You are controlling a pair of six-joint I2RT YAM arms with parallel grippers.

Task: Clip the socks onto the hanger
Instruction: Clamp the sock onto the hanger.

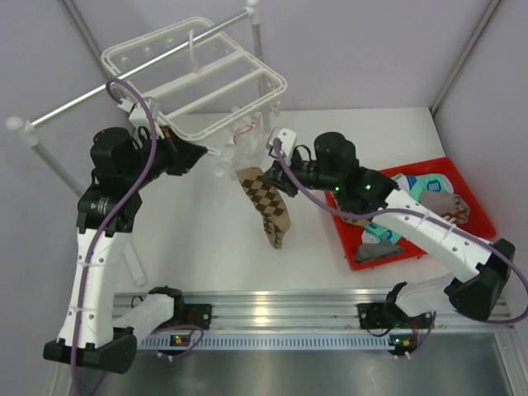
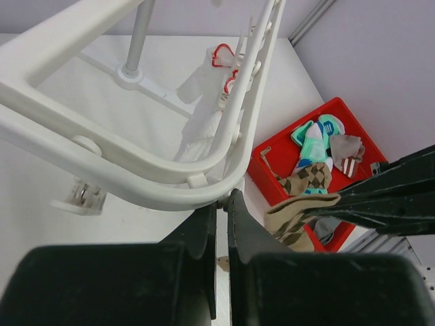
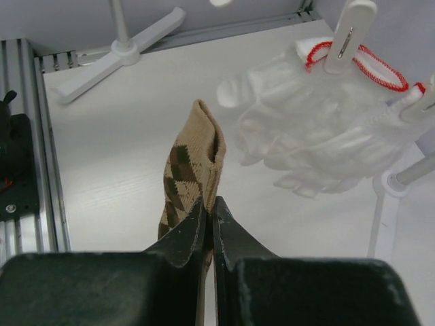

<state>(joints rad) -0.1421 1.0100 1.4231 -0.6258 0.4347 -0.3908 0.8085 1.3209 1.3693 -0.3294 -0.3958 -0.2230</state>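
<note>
The white hanger (image 1: pixel 198 78) hangs from the rail at the back left. My left gripper (image 1: pixel 201 149) is at its near rim, jaws pinched on a small clip part under the frame (image 2: pixel 223 202). My right gripper (image 1: pixel 271 169) is shut on the cuff of a brown-and-tan checkered sock (image 1: pixel 268 206), which hangs just below the hanger's near corner. The sock also shows in the right wrist view (image 3: pixel 194 159) and the left wrist view (image 2: pixel 296 217). More socks, teal-and-white (image 1: pixel 429 186) and grey (image 1: pixel 379 247), lie in a red tray (image 1: pixel 474 194).
White gloves (image 1: pixel 239 144) hang clipped to the hanger's near edge, right beside the held sock (image 3: pixel 326 129). The grey metal rail (image 1: pixel 124 78) rests on two posts, with a foot on the table (image 3: pixel 119 51). The aluminium base rail (image 1: pixel 272 318) runs along the near edge.
</note>
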